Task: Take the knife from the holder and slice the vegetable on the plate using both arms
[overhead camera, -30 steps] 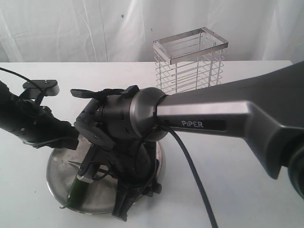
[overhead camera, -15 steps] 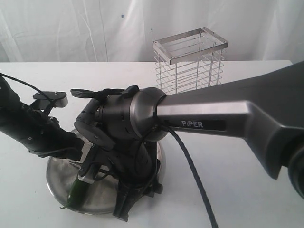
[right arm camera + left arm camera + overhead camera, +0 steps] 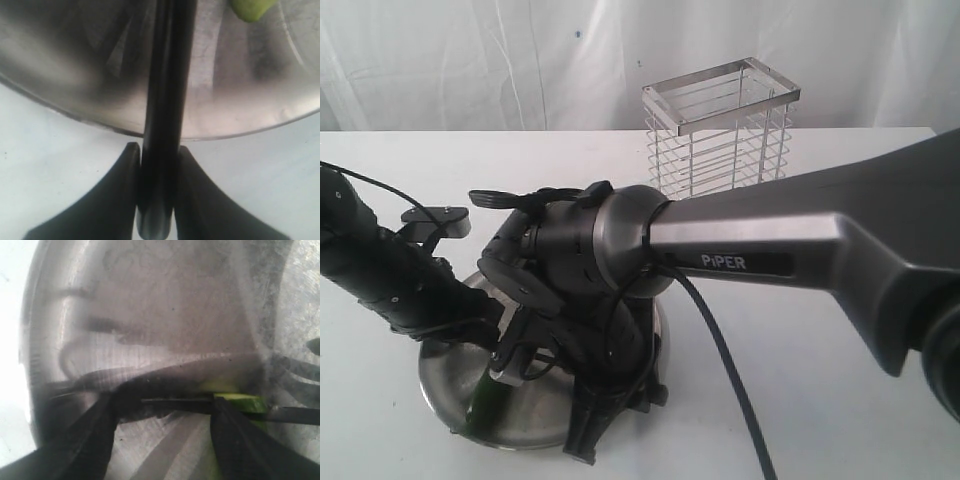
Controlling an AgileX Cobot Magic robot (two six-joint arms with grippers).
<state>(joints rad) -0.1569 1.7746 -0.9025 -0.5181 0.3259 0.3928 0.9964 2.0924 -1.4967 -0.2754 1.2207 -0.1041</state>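
The steel plate (image 3: 445, 375) lies at the table's front left, with the green vegetable (image 3: 480, 400) on its near side. My right gripper (image 3: 157, 149) is shut on the knife's black handle (image 3: 159, 200) just off the plate's rim (image 3: 75, 107). The dark blade (image 3: 177, 405) runs flat over the plate and meets the vegetable (image 3: 245, 402). My left gripper (image 3: 164, 402) stands open low over the plate, its fingers (image 3: 90, 440) both on one side of the blade, one of them against the vegetable. The wire holder (image 3: 720, 130) stands at the back, with nothing showing in it.
The right arm's grey PiPER link (image 3: 770, 240) crosses the front of the exterior view and the black wrist hides much of the plate. The left arm (image 3: 390, 275) leans in from the left. A pale green piece (image 3: 250, 7) lies on the plate. White table all round.
The left arm has moved right and down onto the plate's left side. The right arm with the knife has barely shifted.
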